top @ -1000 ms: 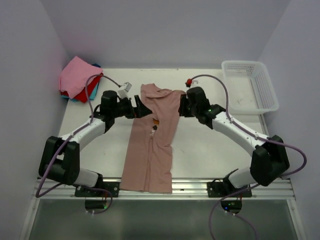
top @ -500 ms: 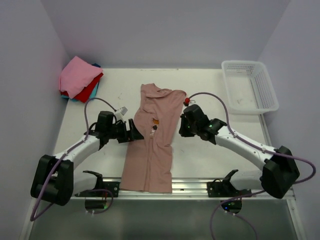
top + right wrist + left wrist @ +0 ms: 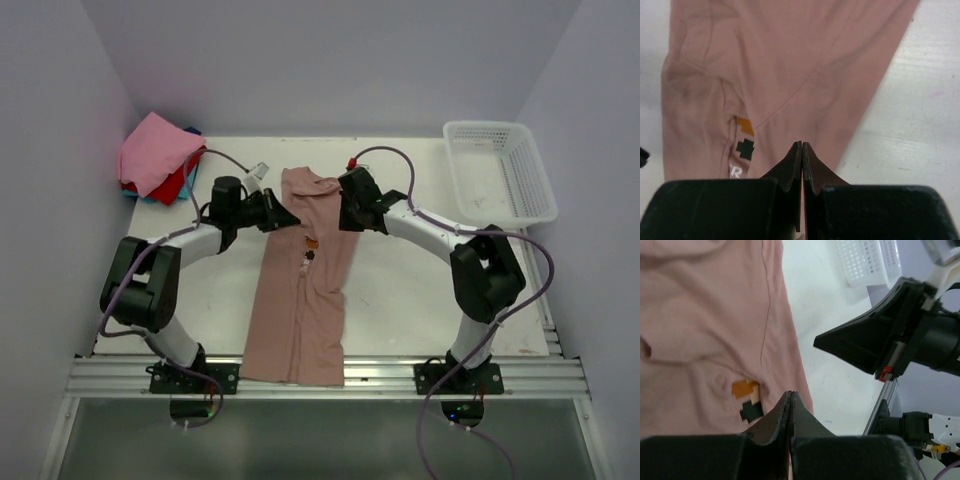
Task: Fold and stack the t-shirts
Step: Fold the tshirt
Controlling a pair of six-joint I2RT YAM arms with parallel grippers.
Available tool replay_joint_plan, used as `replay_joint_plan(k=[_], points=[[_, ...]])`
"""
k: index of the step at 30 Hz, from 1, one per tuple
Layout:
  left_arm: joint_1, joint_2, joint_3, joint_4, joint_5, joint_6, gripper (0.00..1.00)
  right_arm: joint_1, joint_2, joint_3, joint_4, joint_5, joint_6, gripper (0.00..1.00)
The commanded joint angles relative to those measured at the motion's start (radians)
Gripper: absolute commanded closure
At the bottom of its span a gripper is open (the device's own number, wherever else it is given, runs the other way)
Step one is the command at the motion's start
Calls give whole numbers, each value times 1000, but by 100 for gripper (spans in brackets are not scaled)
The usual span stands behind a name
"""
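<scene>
A dusty-pink t-shirt [image 3: 300,310] lies lengthwise down the middle of the table, folded narrow, its collar at the far end. Its small pixel figure [image 3: 747,400] [image 3: 744,140] shows just beyond both sets of fingertips. My left gripper [image 3: 288,220] [image 3: 790,393] hovers above the shirt's upper left edge, jaws pressed together with nothing between them. My right gripper [image 3: 345,215] [image 3: 802,143] is at the upper right edge, shut the same way above the cloth [image 3: 780,60]. Folded t-shirts, bright pink on top of red and blue, are stacked [image 3: 158,160] at the far left corner.
A white lattice basket [image 3: 540,185] [image 3: 867,260] stands at the far right. The metal rail [image 3: 380,372] with both arm bases runs along the near edge; the shirt's hem reaches it. White walls close in on three sides.
Both arms swung from beside the shirt's middle back up to its upper part. Both sets of jaws have closed.
</scene>
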Motion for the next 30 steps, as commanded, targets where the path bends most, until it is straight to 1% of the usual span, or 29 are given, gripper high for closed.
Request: replay_joint_plan(k=[1,2,3,4,6,7,10,12,16,19,23,25,27,30], points=[[5,130,103,237,87,-98,100,-31,60,76,-13,50,-18,100],[5,169,125,254,113,-112,100,-46,94,99,-19,53,-18,100],[5,209,178,256,126,-124,100,-54,109,112,-28,56,-19,100],[4,284,204,257,132,-138,100,-67,126,133,-33,53,-19,100],[5,356,282,247,138,-141,100,-75,166,152,-37,52,-24,100],[5,417,303,250,141,-155,100,-80,175,170,-39,55,-27,100],[5,513,364,270,150,-187,100,-90,220,198,-45,46,-30,100],[5,539,395,268,150,-188,100,-90,243,216,-45,39,-29,100],[8,593,450,204,135,-150,100,-94,272,227,-26,13,-18,100],[19,628,485,190,120,-156,100,-95,293,231,-17,-19,-6,100],[30,642,515,188,82,-164,100,-92,301,204,23,-59,11,100],[33,650,536,170,51,-162,100,-92,306,186,73,-85,22,100],[36,662,554,147,40,-159,100,-92,319,192,78,-121,30,100],[43,685,573,132,22,-173,100,-87,342,204,61,-126,31,100]])
